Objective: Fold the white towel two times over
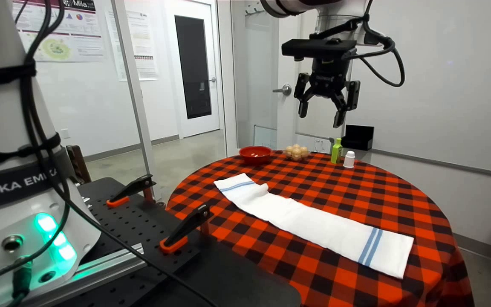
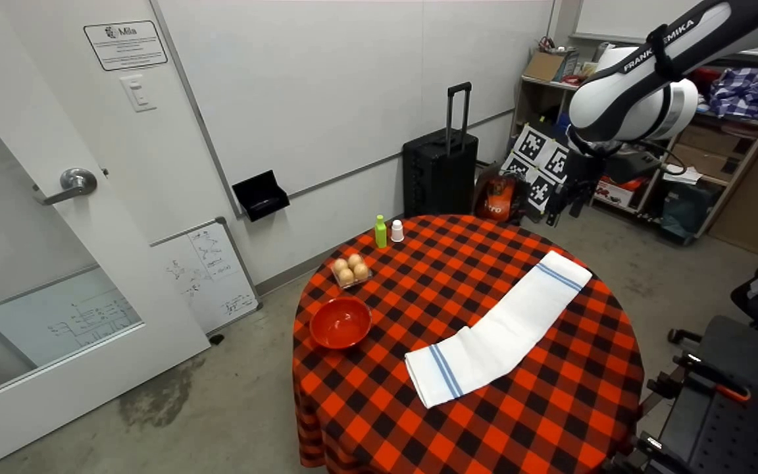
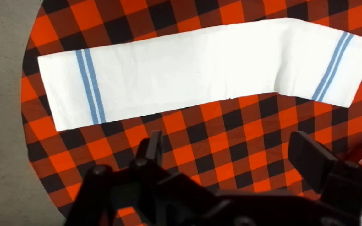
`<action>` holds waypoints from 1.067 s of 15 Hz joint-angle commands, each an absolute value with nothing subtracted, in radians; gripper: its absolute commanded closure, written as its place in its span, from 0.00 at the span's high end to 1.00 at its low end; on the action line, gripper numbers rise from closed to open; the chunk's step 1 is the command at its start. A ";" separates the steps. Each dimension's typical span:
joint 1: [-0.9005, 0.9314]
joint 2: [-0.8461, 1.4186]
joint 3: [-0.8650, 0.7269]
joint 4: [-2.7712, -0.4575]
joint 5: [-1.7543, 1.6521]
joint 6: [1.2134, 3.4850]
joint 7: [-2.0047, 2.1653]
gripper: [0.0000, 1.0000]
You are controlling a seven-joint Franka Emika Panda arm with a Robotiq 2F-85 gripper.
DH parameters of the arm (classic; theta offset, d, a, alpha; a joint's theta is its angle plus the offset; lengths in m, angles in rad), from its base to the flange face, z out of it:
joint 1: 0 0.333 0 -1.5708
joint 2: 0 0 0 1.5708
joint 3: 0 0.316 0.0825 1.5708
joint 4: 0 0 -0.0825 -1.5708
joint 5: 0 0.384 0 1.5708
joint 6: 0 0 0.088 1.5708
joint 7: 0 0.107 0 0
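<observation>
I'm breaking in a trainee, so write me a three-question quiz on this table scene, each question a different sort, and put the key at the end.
1. Fill the gap: the claw stands ____, apart from the white towel.

2. True or false: the white towel is striped in blue near only one end.

3. Multiple choice: which of these stands nearest the green bottle?
A. the red bowl
B. the small white container
C. the eggs

Key:
1. open
2. False: both ends are striped.
3. B
</observation>
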State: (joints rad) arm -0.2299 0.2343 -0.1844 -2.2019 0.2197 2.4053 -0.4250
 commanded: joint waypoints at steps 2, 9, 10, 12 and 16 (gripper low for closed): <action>-0.249 0.233 -0.165 -2.202 0.212 2.404 -0.419 1.00; -0.314 0.379 -0.102 -2.071 0.295 2.351 -0.582 1.00; -0.326 0.406 -0.096 -2.047 0.294 2.348 -0.592 1.00; -0.365 0.466 -0.081 -1.985 0.304 2.316 -0.638 1.00; -0.422 0.584 -0.088 -1.863 0.269 2.312 -0.650 1.00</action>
